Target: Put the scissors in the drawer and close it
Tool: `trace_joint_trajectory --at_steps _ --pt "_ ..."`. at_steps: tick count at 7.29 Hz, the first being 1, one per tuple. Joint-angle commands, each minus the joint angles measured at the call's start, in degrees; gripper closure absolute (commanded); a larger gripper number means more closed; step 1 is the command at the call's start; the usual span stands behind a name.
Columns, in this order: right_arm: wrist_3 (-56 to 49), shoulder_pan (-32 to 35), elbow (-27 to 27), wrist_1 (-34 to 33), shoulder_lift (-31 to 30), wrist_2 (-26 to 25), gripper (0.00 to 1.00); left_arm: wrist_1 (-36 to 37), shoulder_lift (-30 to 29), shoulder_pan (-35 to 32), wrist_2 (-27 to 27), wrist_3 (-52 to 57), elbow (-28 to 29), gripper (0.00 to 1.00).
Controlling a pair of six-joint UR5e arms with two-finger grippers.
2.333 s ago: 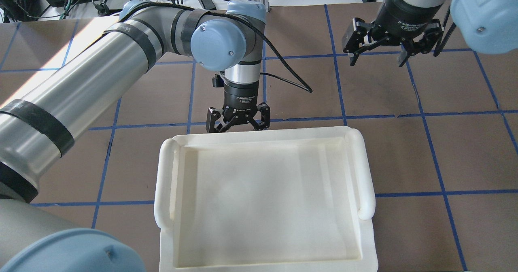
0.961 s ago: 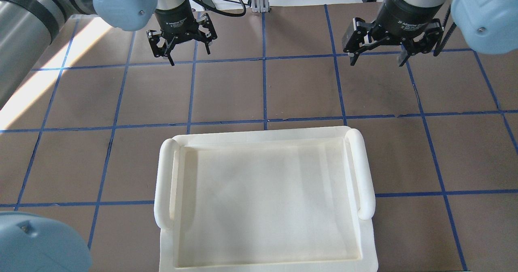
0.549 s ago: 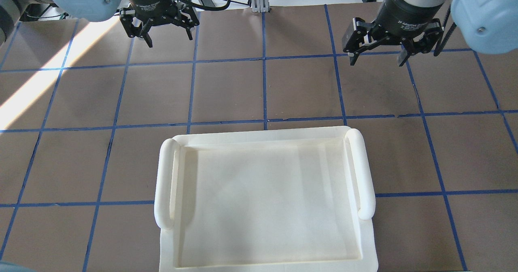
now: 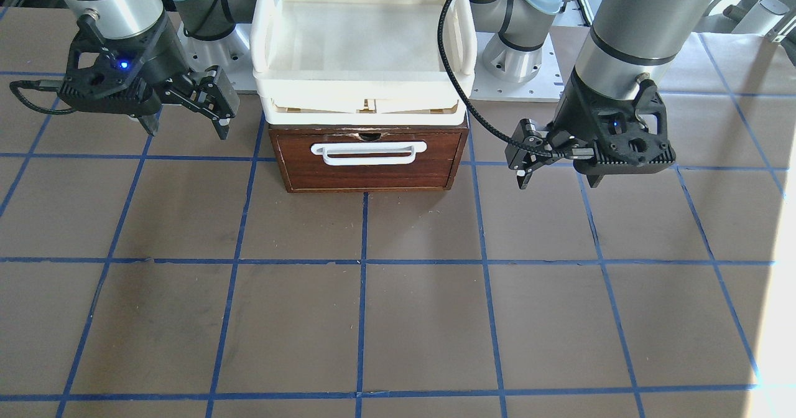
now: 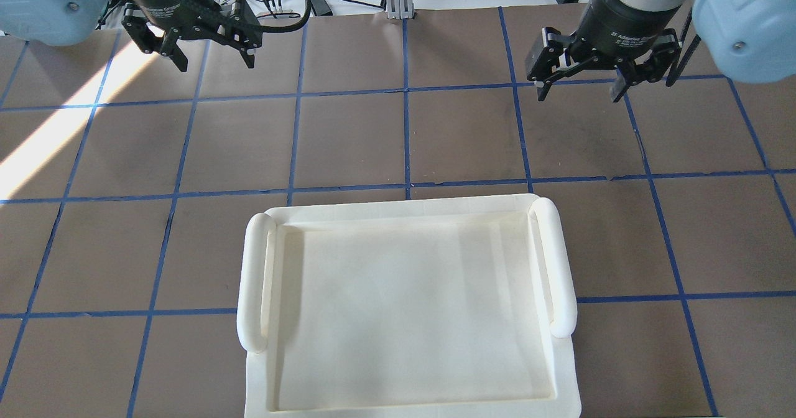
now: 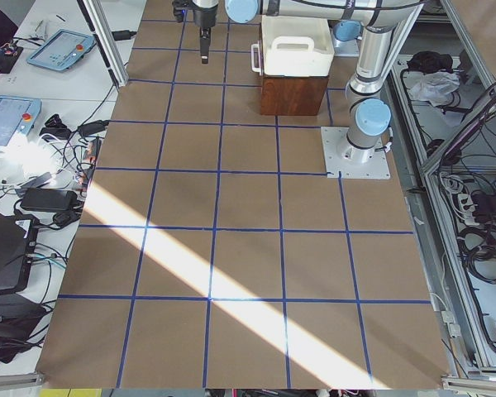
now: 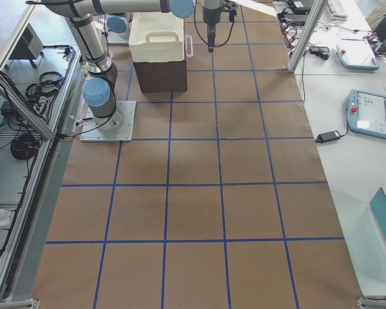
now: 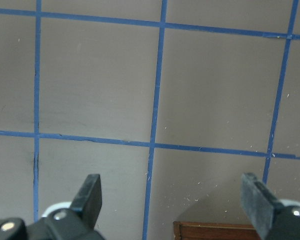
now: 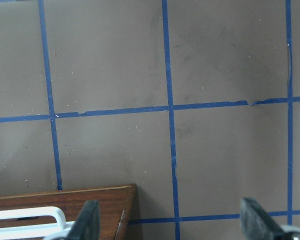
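Observation:
The drawer [image 4: 367, 172] is pushed in, its dark reddish-brown front and white bar handle [image 4: 368, 152] flush under the tray. The scissors show in no view. My left gripper [image 5: 216, 63] is open and empty, raised over bare table left of the drawer; it also shows in the front-facing view [image 4: 555, 180]. My right gripper [image 5: 578, 94] is open and empty on the other side, and also shows in the front-facing view [image 4: 186, 130]. The left wrist view shows a drawer corner [image 8: 215, 231]. The right wrist view shows the drawer front [image 9: 90, 200] and its handle [image 9: 25, 215].
A cream-white plastic tray [image 5: 559, 262] with two rounded handles sits on top of the drawer box [image 6: 293, 95] and hides it from above. The brown table [image 4: 373, 318] carries a blue tape grid. The arm bases [image 4: 516, 51] stand behind the box.
My left gripper has left the drawer front and moved up and away to the left of the drawer, still open. The right arm has not moved.

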Motion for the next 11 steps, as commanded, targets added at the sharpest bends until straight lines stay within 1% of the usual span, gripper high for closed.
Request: trace_joint_trajectory --at_steps 1,4,7,11 --pt "0.0 0.0 0.0 -0.06 0.02 0.0 0.0 0.43 4.95 1.21 -0.24 2.2 -5.65 0.0" --pt "0.0 0.0 0.0 -0.06 0.02 0.0 0.0 -1.58 7.5 4.28 -0.77 1.41 -7.24 0.0" --pt "-0.09 0.09 0.0 -0.06 -0.07 0.0 0.0 -1.58 10.23 4.02 -0.77 1.85 -9.79 0.0" --pt "-0.09 0.09 0.0 -0.14 -0.07 0.0 0.0 -2.02 11.12 3.94 -0.68 2.64 -10.24 0.0"
